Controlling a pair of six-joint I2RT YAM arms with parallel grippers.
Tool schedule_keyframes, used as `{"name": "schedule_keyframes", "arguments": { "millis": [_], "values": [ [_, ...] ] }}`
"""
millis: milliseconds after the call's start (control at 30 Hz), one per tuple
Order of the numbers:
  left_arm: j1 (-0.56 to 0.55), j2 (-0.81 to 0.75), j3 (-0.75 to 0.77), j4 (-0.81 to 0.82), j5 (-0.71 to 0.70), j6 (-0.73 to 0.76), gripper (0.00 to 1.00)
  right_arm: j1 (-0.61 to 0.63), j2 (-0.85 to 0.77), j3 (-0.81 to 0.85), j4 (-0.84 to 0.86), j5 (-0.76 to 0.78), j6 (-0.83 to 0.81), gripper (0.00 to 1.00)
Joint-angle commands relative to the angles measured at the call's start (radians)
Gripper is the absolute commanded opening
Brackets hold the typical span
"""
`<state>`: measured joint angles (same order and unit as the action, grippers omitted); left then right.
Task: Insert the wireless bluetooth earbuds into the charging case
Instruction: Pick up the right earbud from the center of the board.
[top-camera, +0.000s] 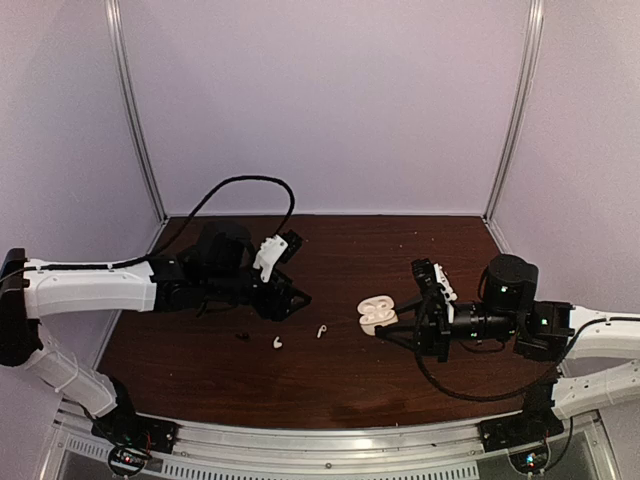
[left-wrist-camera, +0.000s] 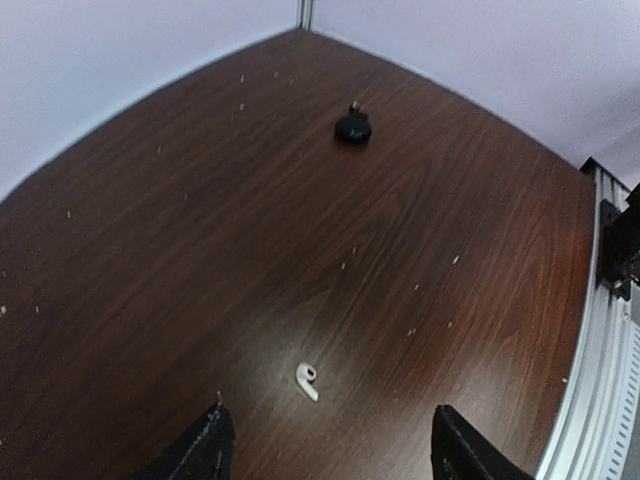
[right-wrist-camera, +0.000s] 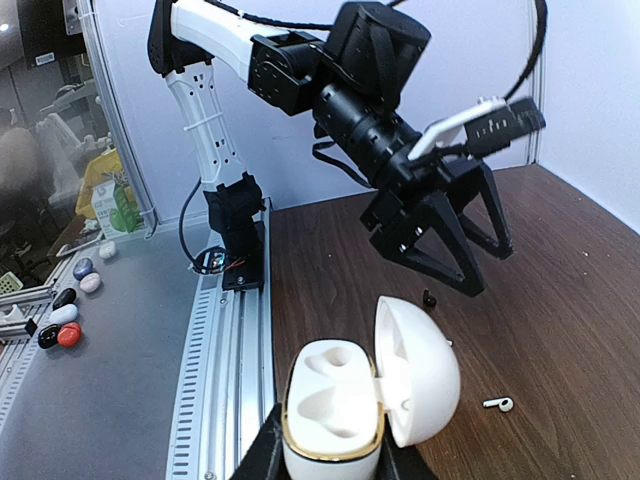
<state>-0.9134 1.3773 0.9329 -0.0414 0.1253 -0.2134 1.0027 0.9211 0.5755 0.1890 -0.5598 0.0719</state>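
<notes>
A white earbud (left-wrist-camera: 307, 381) is seen on the counter (left-wrist-camera: 200, 250), left of the charging case (top-camera: 376, 312). It lies just ahead of the left claw (left-wrist-camera: 330, 462) and between its spread jaws, with its long axis slanted across the gap. A second white earbud (top-camera: 321, 329) lies farther from the case, and the black earbud (left-wrist-camera: 352, 126) lies farthest left of it. The left claw is released with nothing held, while the case, lid open and both wells empty, is grasped by the clenched right claw (right-wrist-camera: 330, 458). The left arm is judged the nearer, so a short descent onto the earbud is called for.
</notes>
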Motion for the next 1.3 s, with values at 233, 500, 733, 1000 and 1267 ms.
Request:
{"name": "schedule_keyframes", "arguments": {
  "millis": [233,500,733,1000,1267],
  "values": [
    [0.116,0.261,0.188,-0.251,0.076,-0.066,0.64,-0.003,-0.083,-0.056,0.047,0.009,0.016,0.00],
    [0.114,0.496,0.414,-0.396,0.179,0.025,0.55,-0.003,-0.075,-0.059,0.050,0.003,0.018,0.00],
    [0.077,0.636,0.562,-0.507,0.153,0.065,0.52,-0.003,-0.062,-0.060,0.058,0.007,0.022,0.00],
    [0.038,0.757,0.712,-0.641,0.093,0.080,0.51,-0.001,-0.056,-0.061,0.059,0.000,0.017,0.00],
    [0.006,0.849,0.816,-0.730,0.007,0.086,0.48,-0.002,-0.058,-0.060,0.058,0.004,0.020,0.00]
  ]
}}
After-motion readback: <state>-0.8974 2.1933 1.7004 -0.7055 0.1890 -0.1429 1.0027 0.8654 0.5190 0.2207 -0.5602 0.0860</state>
